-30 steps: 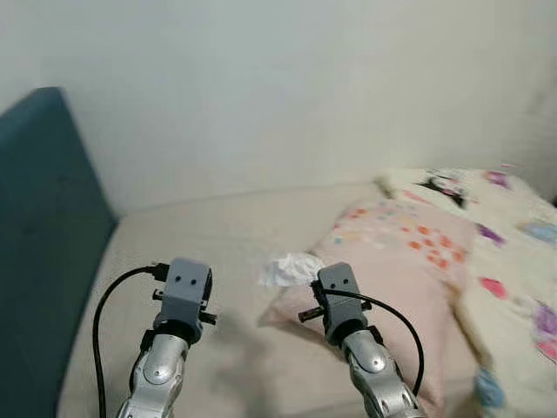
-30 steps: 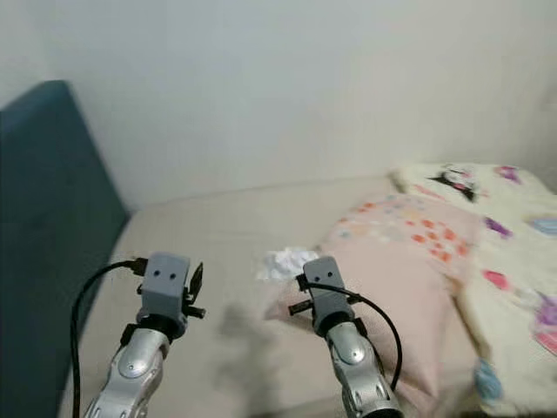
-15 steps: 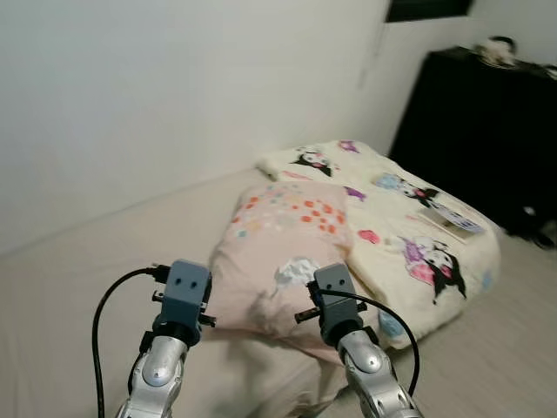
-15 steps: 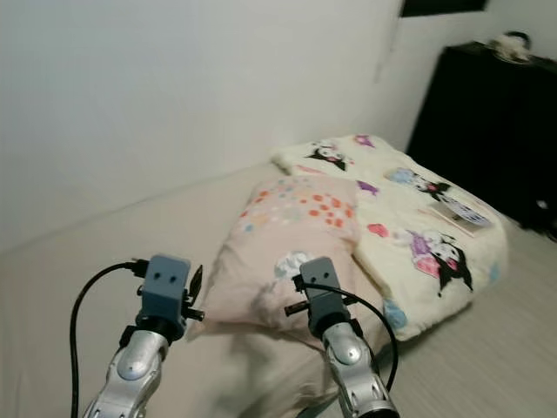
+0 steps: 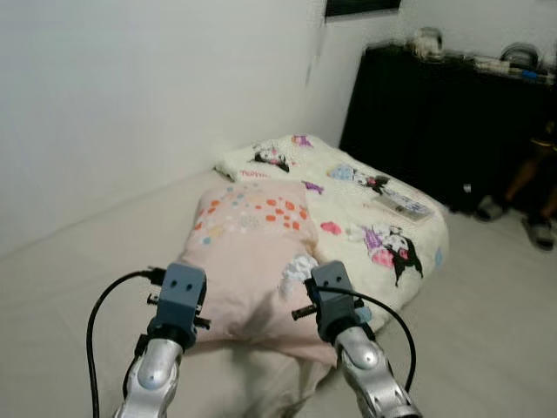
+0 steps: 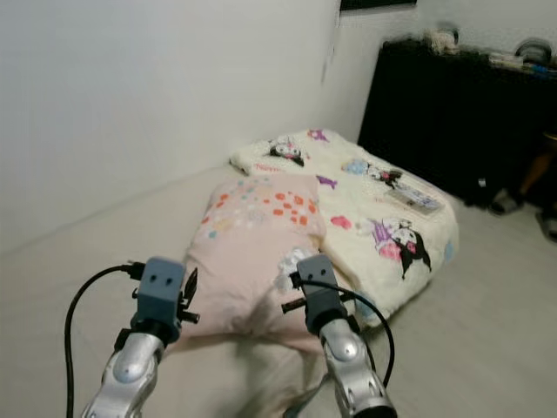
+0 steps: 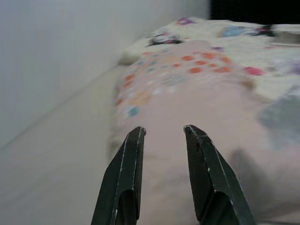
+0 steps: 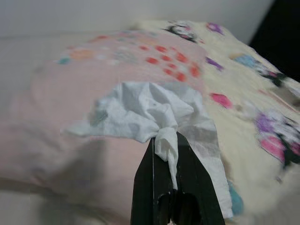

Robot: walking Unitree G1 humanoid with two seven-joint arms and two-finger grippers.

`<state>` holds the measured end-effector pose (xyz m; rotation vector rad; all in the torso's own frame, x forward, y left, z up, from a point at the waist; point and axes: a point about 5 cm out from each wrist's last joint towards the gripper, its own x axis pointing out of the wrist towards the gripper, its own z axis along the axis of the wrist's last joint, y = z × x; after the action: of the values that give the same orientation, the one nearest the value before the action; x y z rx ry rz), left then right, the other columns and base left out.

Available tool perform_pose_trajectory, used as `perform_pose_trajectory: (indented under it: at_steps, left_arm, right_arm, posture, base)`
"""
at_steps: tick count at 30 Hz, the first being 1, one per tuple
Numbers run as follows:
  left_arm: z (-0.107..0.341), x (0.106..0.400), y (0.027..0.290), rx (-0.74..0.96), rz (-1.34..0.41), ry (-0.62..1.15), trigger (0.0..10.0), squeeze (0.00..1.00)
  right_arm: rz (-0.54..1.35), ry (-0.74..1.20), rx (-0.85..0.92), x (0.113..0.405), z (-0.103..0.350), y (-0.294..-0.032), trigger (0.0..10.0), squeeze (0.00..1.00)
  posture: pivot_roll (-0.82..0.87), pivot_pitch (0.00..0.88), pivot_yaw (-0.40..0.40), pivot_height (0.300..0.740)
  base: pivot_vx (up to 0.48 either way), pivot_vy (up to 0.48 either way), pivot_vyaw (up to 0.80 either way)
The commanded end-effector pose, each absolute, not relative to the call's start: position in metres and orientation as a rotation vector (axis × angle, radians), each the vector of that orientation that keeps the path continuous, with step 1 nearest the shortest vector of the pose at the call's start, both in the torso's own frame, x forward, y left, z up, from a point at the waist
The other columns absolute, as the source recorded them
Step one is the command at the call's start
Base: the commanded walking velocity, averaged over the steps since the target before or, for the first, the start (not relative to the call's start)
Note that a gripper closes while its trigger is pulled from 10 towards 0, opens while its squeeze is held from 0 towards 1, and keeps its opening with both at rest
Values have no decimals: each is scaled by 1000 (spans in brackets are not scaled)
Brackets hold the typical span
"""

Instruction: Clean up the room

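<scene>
The right hand [image 8: 165, 154] is clenched on a crumpled white paper tissue [image 8: 154, 115], its two black fingers [image 8: 146, 187] pressed together around a twisted fold of it. The rest of the tissue spreads out past the fingertips, hanging in the air above the pale pink pillow with orange and blue spots [image 5: 248, 252]. From the head cameras the tissue [image 5: 298, 272] shows as a small white bunch just ahead of the right wrist, over the near right part of the pillow.

The left hand [image 7: 163, 133] is released, its fingers [image 7: 126, 178] standing apart with nothing between them, held above the left half of the same pillow.

The pillow lies on a beige bed sheet [image 5: 96, 252] beside a white wall [image 5: 130, 96]. Touching the pillow's far right edge is a cream blanket printed with cartoon characters [image 5: 365, 205], which reaches the corner of the bed. A flat grey remote-like object [image 5: 402, 205] rests on the blanket. Beyond the bed stands a black cabinet [image 5: 435, 122] on a light floor [image 5: 496, 331], with a few blurred items on its top. At the right edge, a person's legs and shoes [image 5: 513, 196] are visible.
</scene>
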<state>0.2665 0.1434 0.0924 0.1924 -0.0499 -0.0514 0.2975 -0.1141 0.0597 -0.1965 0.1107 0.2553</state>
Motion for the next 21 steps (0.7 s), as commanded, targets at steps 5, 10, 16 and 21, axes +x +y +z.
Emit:
perform_pose_trajectory:
  at_steps: [5, 10, 16, 21]
  left_arm:
    - [93, 267, 141, 200, -57, -54, 10000, 0]
    - [92, 266, 141, 201, -54, -54, 10000, 0]
    - [92, 267, 141, 201, -53, -53, 10000, 0]
    - [90, 267, 141, 210, -61, -46, 10000, 0]
  right_arm:
    - [248, 138, -198, 296, 55, -117, 10000, 0]
    - [248, 142, -204, 297, 55, -117, 10000, 0]
    - [248, 148, -206, 297, 54, -117, 10000, 0]
    - [241, 157, -210, 298, 53, -118, 10000, 0]
  posture:
    - [63, 0, -37, 740]
    - [63, 0, -39, 740]
    - [64, 0, -39, 740]
    - [64, 1, -34, 740]
  base:
    - [0, 0, -800]
    - [0, 0, -800]
    - [0, 0, -800]
    - [0, 0, -800]
